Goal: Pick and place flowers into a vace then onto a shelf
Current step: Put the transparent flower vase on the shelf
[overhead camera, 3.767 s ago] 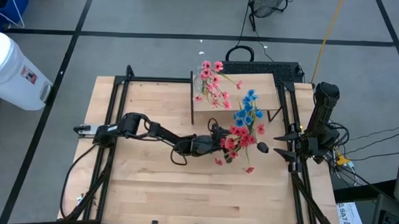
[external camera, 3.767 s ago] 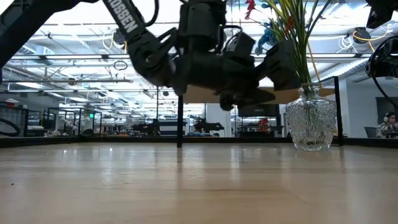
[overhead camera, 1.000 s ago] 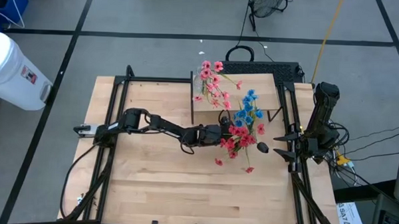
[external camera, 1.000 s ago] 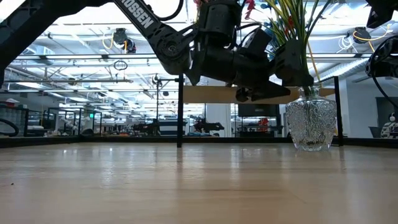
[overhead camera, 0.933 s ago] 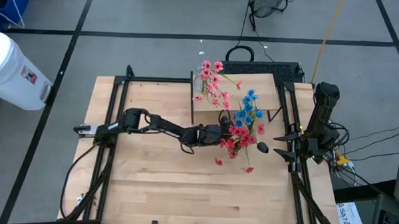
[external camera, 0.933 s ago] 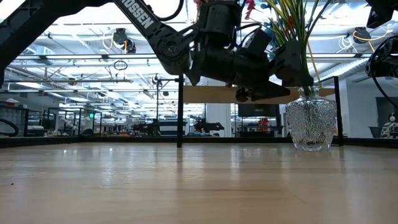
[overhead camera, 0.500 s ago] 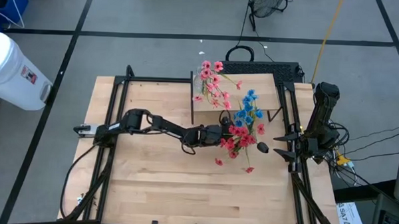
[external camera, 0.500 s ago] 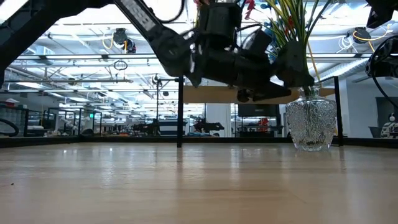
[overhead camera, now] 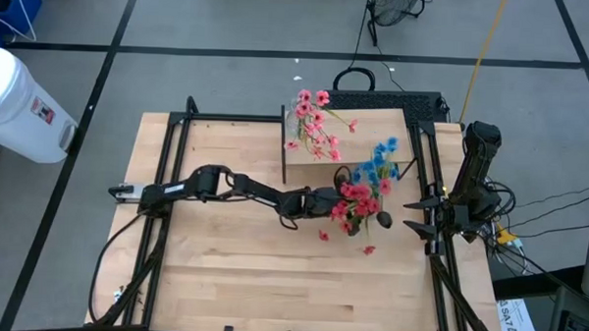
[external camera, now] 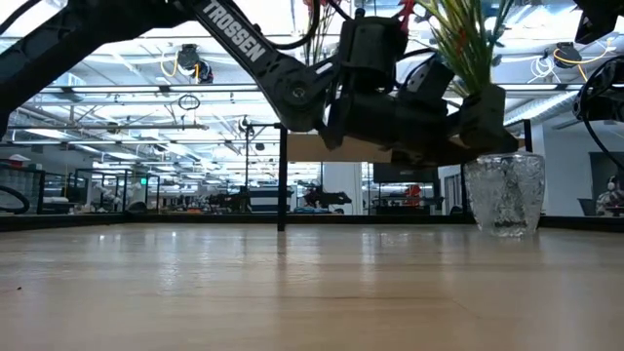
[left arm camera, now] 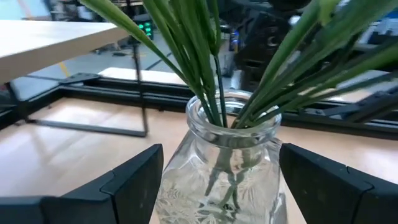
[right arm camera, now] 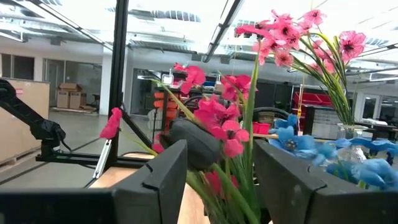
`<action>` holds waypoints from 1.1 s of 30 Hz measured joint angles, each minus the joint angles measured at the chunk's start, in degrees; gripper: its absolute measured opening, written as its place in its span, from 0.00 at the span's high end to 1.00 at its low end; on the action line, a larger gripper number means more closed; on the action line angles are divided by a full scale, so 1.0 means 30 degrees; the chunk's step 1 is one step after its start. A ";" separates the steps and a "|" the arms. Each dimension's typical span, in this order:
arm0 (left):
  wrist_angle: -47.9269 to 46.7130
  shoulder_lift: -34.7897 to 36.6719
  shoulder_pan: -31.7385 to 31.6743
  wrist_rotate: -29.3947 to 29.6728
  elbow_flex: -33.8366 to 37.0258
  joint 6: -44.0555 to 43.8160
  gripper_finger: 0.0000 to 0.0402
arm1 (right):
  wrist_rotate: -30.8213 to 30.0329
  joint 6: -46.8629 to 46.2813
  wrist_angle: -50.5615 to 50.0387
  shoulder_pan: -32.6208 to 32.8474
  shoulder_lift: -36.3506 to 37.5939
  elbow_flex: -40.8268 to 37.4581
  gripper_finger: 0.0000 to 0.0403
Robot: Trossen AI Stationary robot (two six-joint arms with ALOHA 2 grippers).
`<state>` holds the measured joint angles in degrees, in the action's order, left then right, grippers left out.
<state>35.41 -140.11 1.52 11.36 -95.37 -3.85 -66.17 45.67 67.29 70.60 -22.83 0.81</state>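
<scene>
A cut-glass vase (external camera: 507,195) stands on the tabletop just in front of the shelf (overhead camera: 350,133), holding red flowers (overhead camera: 357,202) and blue ones (overhead camera: 378,166) on green stems (left arm camera: 211,74). My left gripper (left arm camera: 221,155) reaches level from the table's left and is open, with one finger on each side of the vase below its neck. More pink flowers (overhead camera: 314,125) rise over the shelf's left part. My right gripper (overhead camera: 420,214) waits open at the table's right edge, facing the blossoms with nothing between its fingers. My left gripper straddles the vase's shoulder (left arm camera: 186,155), just under the neck. The glass fills the gap, and both fingers (left arm camera: 140,180) seem to lie against it with their inner faces. They come level from the table's left. The vase stands upright with its base on the table.
The shelf's black leg (external camera: 282,185) stands left of the vase, and its board hangs just behind the stems. Two outlying red blossoms (overhead camera: 368,251) hang over the table near the vase. A dark oval thing (right arm camera: 196,143) hangs among the flowers close to my right gripper. Bare wood spreads toward the near edge.
My left gripper has gone toward the table's right edge and a little down, from around the stems onto the vase's shoulder. The vase has slid toward the right edge, still upright on the table. Its blue and red flower heads have swung right and toward the shelf.
</scene>
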 joint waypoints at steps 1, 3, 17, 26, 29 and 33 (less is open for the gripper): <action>0.0277 -0.0007 0.0000 -0.0297 0.0014 0.0106 0.20 | 0.0000 0.0000 -0.0007 -0.0004 0.0000 0.0003 0.57; 0.0686 -0.0049 0.0030 -0.0763 0.0022 0.0125 0.20 | 0.0010 0.0000 -0.0025 0.0001 0.0000 0.0001 0.57; 0.1792 -0.0102 0.0124 -0.0636 0.0047 0.0567 0.20 | 0.0029 0.0001 -0.0027 -0.0001 0.0000 0.0003 0.57; 0.1666 -0.0095 0.0087 -0.1290 -0.0499 0.1133 0.20 | 0.0030 0.0000 -0.0023 0.0001 0.0000 0.0003 0.56; 0.1453 -0.0095 0.0046 -0.1408 -0.0829 0.0970 0.20 | 0.0034 0.0002 -0.0027 -0.0004 0.0000 0.0003 0.57; 0.0768 -0.0464 0.0015 -0.1923 -0.1646 0.0786 0.20 | 0.0035 0.0000 -0.0033 -0.0001 -0.0002 0.0000 0.56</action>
<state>37.71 -141.50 1.56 5.59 -100.31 -1.49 -66.07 45.67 67.19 70.60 -22.83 0.81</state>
